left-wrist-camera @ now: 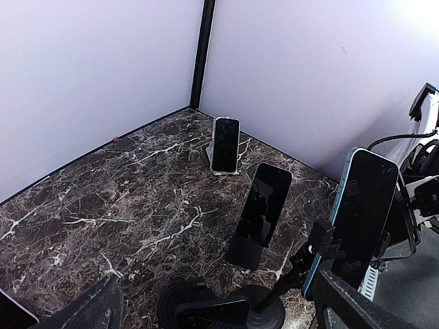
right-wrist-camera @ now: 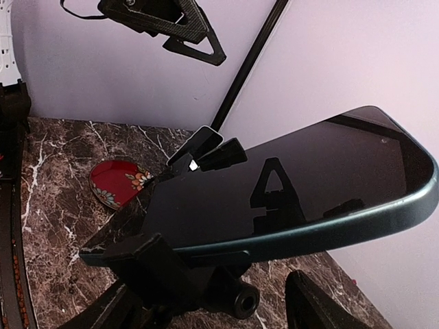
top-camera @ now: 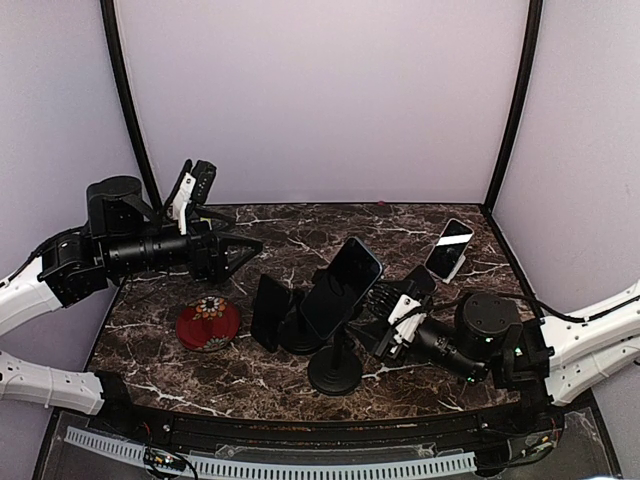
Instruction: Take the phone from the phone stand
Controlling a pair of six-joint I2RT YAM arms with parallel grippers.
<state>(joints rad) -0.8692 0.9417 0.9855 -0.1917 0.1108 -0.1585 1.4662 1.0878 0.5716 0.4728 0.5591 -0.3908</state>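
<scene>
A dark phone with a blue edge [top-camera: 342, 288] sits tilted in the clamp of a black phone stand [top-camera: 335, 370] at the table's middle. In the right wrist view the phone [right-wrist-camera: 295, 181] fills the frame above the stand's clamp [right-wrist-camera: 161, 264]. My right gripper [top-camera: 380, 312] is low at the phone's right side. It is open, with its fingers [right-wrist-camera: 317, 307] on either side of the clamp and the phone's lower edge, not visibly touching. My left gripper [top-camera: 232, 250] hangs open and empty above the table's left. From the left wrist the same phone [left-wrist-camera: 363, 209] shows at the right.
A second dark phone [top-camera: 268, 310] leans on a low black stand just left of the clamp stand. A third phone [top-camera: 450, 248] rests on a white stand at the back right. A red flowered dish [top-camera: 207, 322] lies front left. Walls close in the back and sides.
</scene>
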